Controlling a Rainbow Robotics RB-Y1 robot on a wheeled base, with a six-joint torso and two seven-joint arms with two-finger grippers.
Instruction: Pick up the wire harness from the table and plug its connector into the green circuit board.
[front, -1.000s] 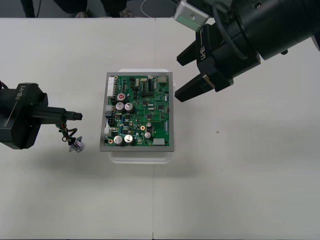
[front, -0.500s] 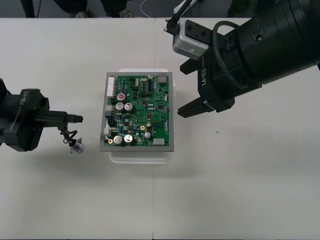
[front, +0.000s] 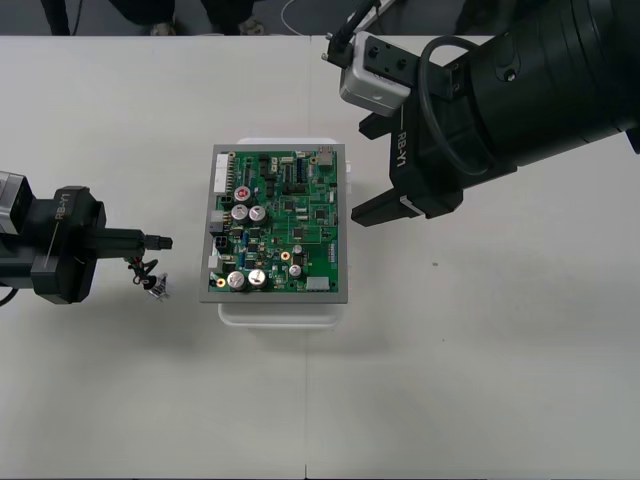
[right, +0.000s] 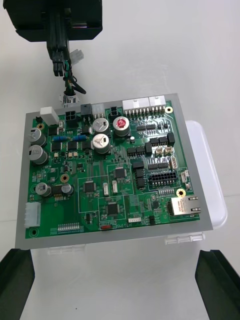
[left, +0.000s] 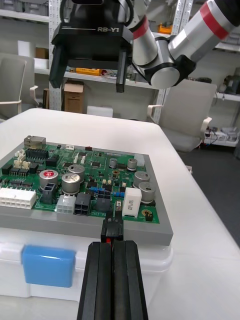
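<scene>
Holding the plug level, just short of the board's edge

Looking from above, the left claw (front: 150, 241) is clenching the wire harness (front: 142, 268) by its plug (front: 163, 241), whose long axis is pointing straight ahead at the green circuit board (front: 278, 222), near but apart; the metal socket (front: 155, 288) is dangling beneath, while the right claw (front: 372, 168) is hovering released past the board's far side. Seen from the right wrist, its fingers (right: 16, 280) are standing wide, looking across the board (right: 110, 170) at the left claw (right: 60, 67). Seen from the left wrist, the plug (left: 112, 229) is sitting between clamped fingers (left: 100, 280), seemingly lining up with the black headers (left: 82, 202), though the gap is showing only from above.
</scene>
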